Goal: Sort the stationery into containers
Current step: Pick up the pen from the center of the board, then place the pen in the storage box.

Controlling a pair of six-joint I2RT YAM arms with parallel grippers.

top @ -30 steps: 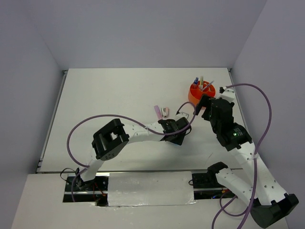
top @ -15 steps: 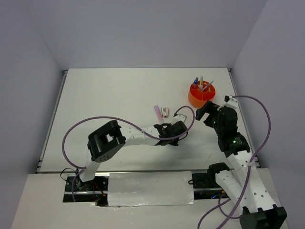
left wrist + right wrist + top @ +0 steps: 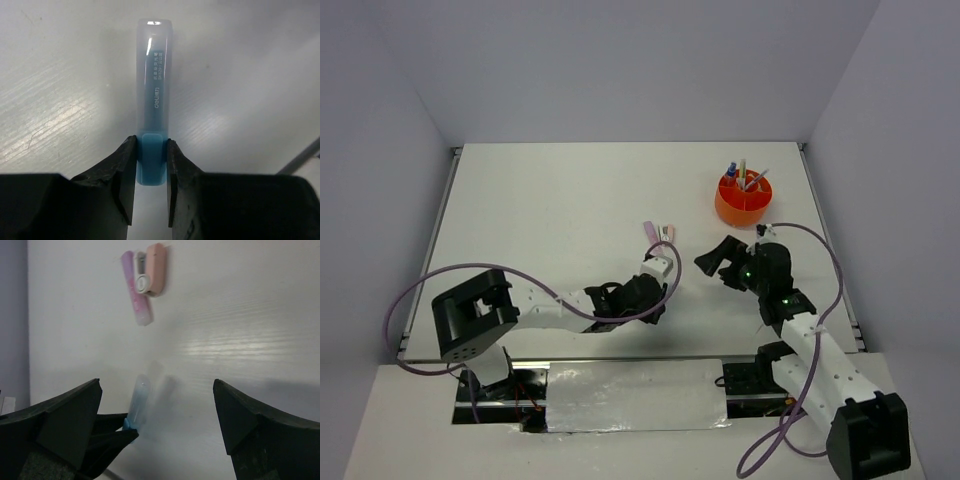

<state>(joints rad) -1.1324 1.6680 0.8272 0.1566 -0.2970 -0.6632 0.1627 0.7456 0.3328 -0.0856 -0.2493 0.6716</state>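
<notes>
From above, the orange pot [image 3: 743, 204] stands well apart from the left gripper [image 3: 662, 259], which in its wrist view pinches a blue marker [image 3: 152, 95] by one end, while the right gripper [image 3: 156, 390], in its wrist view, is spread wide facing a pink pen [image 3: 136, 287].

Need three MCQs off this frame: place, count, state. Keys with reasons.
1. The round orange plastic pot stands on the white table: A far right; B near left; C centre.
2. Pink items lying loose on the table: A none; B two; C five.
3. The left gripper: A open, empty; B shut on the blue clear-capped stick; C shut on a yellow pen.
Key: 1 A, it sits toward the far right corner. 2 B, a pink-purple stick and a pink stapler-like piece lie together. 3 B, both fingers pinch its blue end.
</notes>
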